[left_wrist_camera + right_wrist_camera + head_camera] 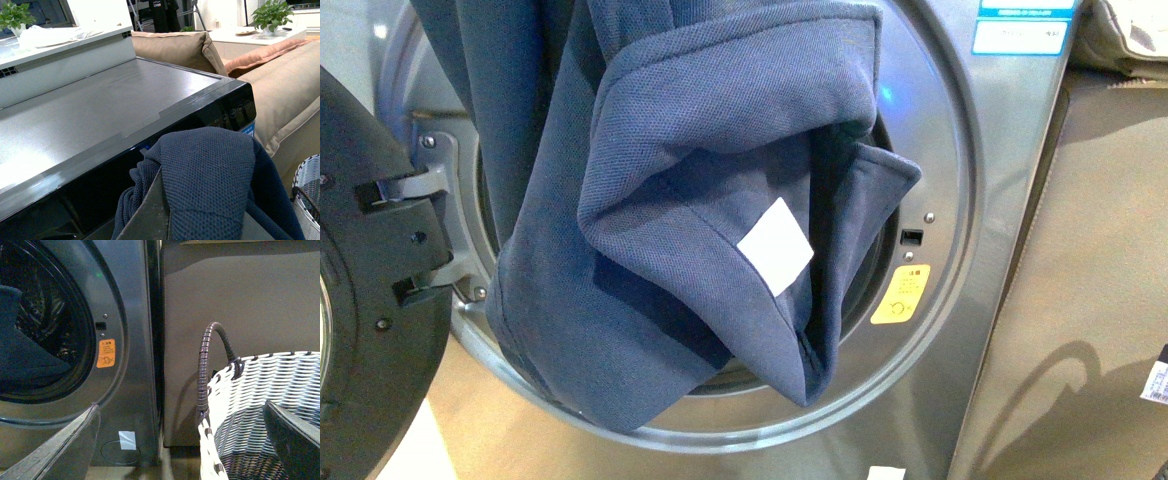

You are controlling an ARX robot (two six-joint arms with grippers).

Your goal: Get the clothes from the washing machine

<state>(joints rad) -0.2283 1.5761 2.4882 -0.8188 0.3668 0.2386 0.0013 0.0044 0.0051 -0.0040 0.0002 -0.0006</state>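
Observation:
Navy clothes (660,250) with a white square label (775,245) hang in front of the washing machine's (960,200) round porthole, covering most of it. In the left wrist view the same knit fabric (210,170) drapes over my left gripper (205,200), which is shut on it above the machine's grey top (100,115). Dark fabric (25,360) also shows at the drum opening in the right wrist view. My right gripper (180,407) is open and holds nothing, low between the machine's front (125,340) and the basket.
The machine's black-rimmed door (370,280) stands open at the left. A woven white-grey basket (260,390) with a dark handle (205,370) sits right of the machine, against a brown cabinet (1100,250). A tan sofa (290,85) lies beyond the machine.

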